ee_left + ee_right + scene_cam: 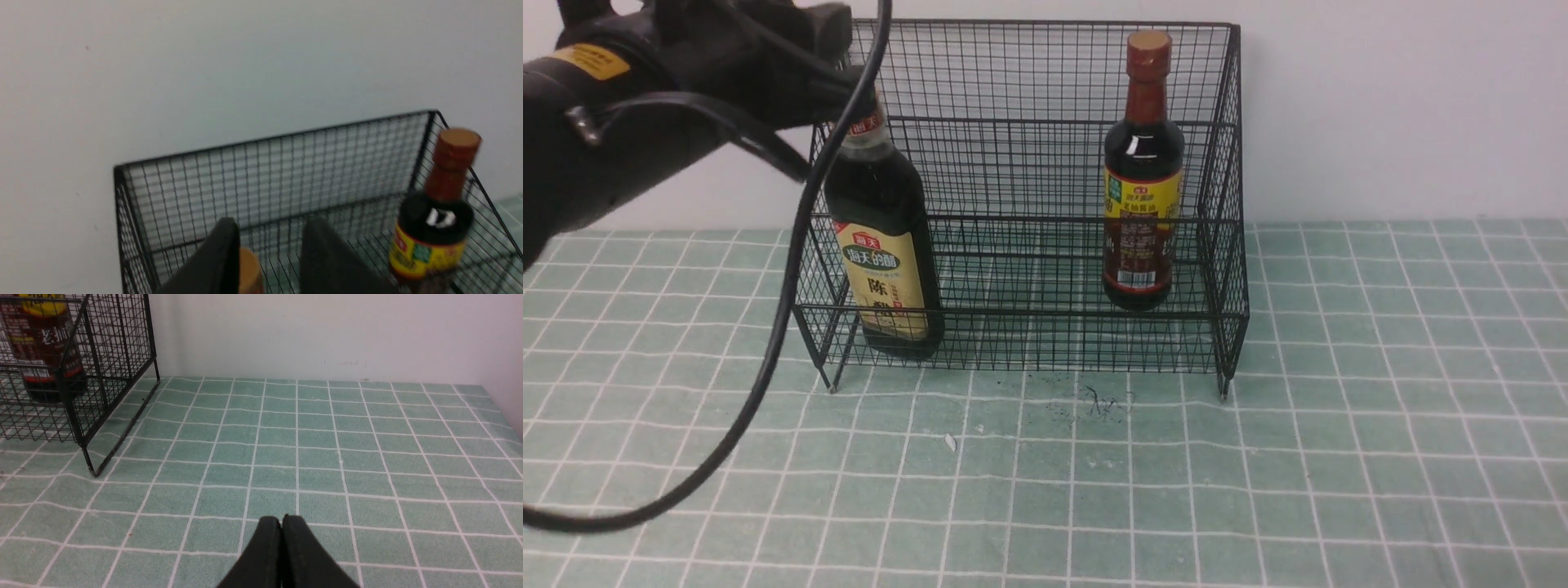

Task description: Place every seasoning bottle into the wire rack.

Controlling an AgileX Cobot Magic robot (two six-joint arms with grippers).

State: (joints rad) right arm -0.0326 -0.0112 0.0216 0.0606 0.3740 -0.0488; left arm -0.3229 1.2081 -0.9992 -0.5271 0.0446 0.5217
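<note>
The black wire rack [1045,82] stands against the wall. The slimmer bottle [1142,188] with a reddish-brown cap and yellow label stands upright inside it at the right. The broader dark bottle [884,245] with a tan label stands upright in the rack's left end. My left gripper [854,86] is in front of its top and hides the cap. In the left wrist view my left gripper [271,228] is open, and the gold cap [249,269] sits beside one finger [220,261] with a wide gap to the other. My right gripper [281,520] is shut and empty over the cloth.
A green checked cloth [1258,474] covers the table. My left arm's black cable [768,359] loops down across the front left of the rack. The white wall [1380,106] is right behind the rack. The slim bottle and rack corner show in the right wrist view [41,347].
</note>
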